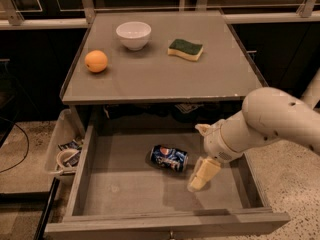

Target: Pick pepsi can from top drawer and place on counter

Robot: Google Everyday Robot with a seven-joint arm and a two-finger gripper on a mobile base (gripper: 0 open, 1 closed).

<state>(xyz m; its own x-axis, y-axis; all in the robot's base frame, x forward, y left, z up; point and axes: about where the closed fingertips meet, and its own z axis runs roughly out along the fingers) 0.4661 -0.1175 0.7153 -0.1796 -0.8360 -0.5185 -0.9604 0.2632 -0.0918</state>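
Observation:
The pepsi can (pixel 169 157) lies on its side near the middle of the open top drawer (pixel 125 194), dark blue with its logo facing up. My gripper (pixel 196 157) hangs inside the drawer just right of the can, open and holding nothing. One pale finger (pixel 203 173) points down toward the drawer floor, and the other shows higher up near the cabinet's front edge. The counter (pixel 165 76) is above the drawer.
On the counter are an orange (pixel 96 61) at the left, a white bowl (pixel 133 35) at the back and a green-yellow sponge (pixel 185 49) at the back right. A whitish bin of clutter (pixel 62 149) stands left of the drawer. The drawer's right wall (pixel 250 176) is close to my arm.

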